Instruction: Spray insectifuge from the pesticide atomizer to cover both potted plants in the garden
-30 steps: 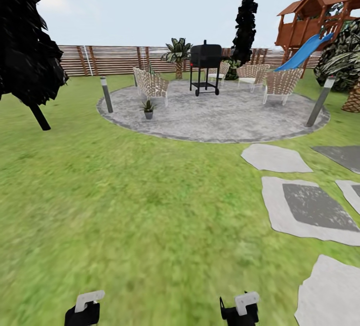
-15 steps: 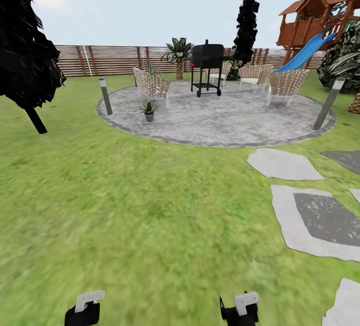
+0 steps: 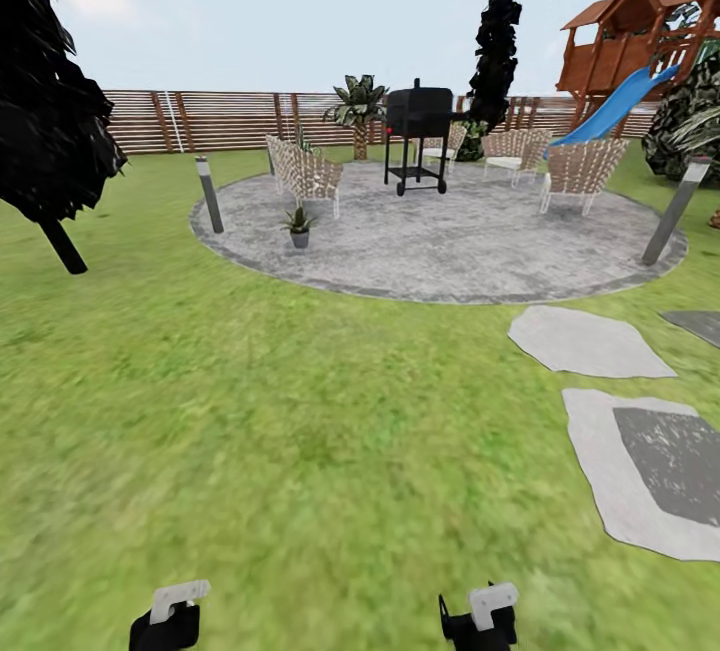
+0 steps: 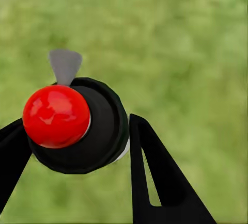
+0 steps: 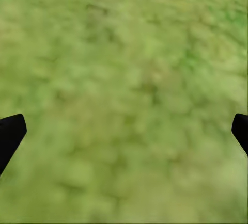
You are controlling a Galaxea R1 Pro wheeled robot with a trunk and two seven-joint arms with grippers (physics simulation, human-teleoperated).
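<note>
A dark tree (image 3: 50, 121) stands at the far left of the lawn (image 3: 250, 411), its trunk leaning. To its right a grey bollard lamp (image 3: 209, 194) marks the near left edge of the round paved patio (image 3: 450, 241). One potted plant (image 3: 299, 227), a small rosette in a grey pot, sits on the patio just inside that edge, in front of a woven chair (image 3: 303, 171). Behind, the brown slatted fence (image 3: 220, 119) runs across the garden, with a palm (image 3: 358, 111) before it. A black grill (image 3: 418, 131) stands mid-patio, more woven chairs (image 3: 575, 169) to its right, then a second bollard lamp (image 3: 676, 210), a wooden play tower (image 3: 640, 26) with a blue slide (image 3: 615, 103), and grey stepping stones (image 3: 590, 343) in the grass.

The left gripper (image 3: 170, 616) hangs low over the lawn; in its wrist view the jaws are clenched around the pesticide atomizer (image 4: 77, 126), seen end-on as a dark round body with a red cap (image 4: 56, 115) and grey nozzle. The right gripper (image 3: 480, 619) hangs beside it, jaws released wide over bare grass. No label or writing can be read anywhere.
</note>
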